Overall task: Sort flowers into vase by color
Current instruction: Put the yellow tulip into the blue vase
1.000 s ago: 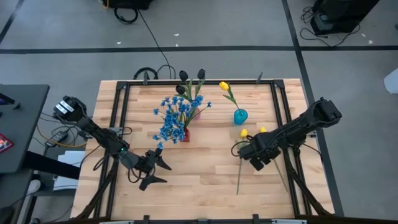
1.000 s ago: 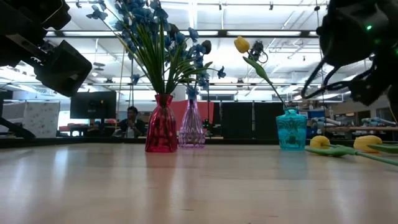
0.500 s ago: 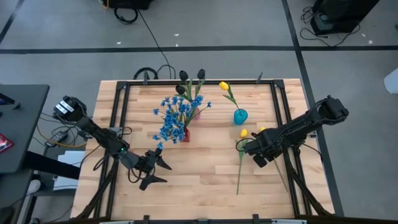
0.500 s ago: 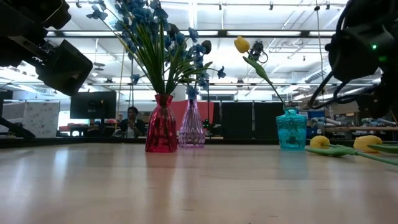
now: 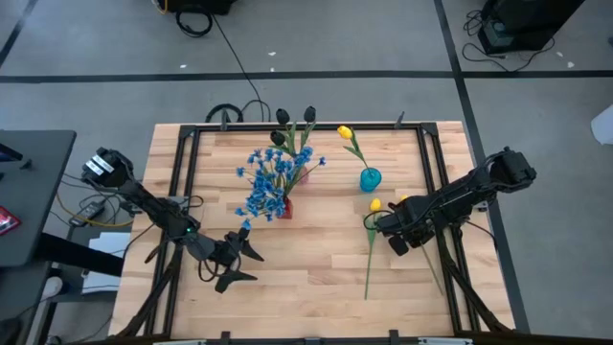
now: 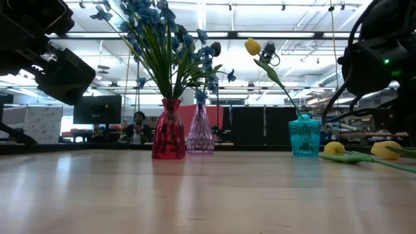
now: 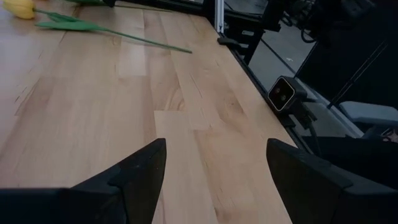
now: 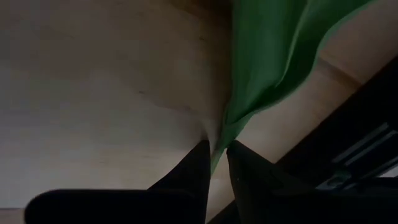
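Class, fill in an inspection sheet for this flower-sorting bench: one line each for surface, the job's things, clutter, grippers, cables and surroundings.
Surface: bare wooden table in a dark frame.
Job's things: blue flowers in the red vase; dark tulips behind them; one yellow tulip in the teal vase; two yellow tulips lying on the table near it.
Clutter: nothing seen.
Grippers: right gripper shut on a green stem of a lying tulip; left gripper open above bare wood.
Cables: black cable across the floor to the table's far edge.
Surroundings: grey floor; a person seated far behind.
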Tool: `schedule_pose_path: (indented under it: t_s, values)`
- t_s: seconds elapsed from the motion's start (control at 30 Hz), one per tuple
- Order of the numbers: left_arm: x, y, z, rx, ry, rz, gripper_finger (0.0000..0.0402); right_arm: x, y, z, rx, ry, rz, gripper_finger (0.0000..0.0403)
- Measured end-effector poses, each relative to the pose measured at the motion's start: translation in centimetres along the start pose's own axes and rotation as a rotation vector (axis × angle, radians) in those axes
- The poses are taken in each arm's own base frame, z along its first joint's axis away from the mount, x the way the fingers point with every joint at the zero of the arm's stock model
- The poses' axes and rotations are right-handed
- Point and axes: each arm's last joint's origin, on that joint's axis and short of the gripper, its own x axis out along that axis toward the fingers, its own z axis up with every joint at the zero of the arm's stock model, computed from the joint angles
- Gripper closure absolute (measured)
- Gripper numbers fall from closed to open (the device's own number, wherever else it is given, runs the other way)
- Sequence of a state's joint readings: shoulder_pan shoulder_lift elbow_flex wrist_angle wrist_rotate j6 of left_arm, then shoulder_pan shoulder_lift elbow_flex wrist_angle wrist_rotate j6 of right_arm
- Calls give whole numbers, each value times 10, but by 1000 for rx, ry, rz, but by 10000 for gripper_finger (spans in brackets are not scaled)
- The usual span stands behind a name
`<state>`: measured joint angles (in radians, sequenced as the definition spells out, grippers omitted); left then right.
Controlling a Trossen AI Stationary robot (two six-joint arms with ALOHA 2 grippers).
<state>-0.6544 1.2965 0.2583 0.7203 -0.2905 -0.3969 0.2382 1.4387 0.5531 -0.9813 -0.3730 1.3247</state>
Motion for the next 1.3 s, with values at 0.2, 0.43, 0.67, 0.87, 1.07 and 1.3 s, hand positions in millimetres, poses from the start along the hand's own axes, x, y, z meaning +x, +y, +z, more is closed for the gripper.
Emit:
schedule_pose_path:
  t_s: [0.2, 0.43, 0.67, 0.87, 1.07, 1.3]
  values:
    - [0, 0, 0, 0, 3, -5, 120, 0, 2, 1, -5, -10, 21, 331]
    - [0, 0, 0, 0, 5, -9, 120, 0, 3, 0, -11, -13, 22, 295]
    - [0, -1, 0, 1, 9, -19, 120, -1, 1, 0, 2, -13, -1, 239]
    - [0, -1, 0, 2, 10, -19, 120, -1, 2, 0, -25, -16, 16, 260]
    - [0, -1, 0, 2, 10, -20, 120, -1, 4, 1, -30, -26, 33, 344]
    - [0, -1, -1, 3, 20, -29, 120, -2, 4, 1, -12, -33, 36, 388]
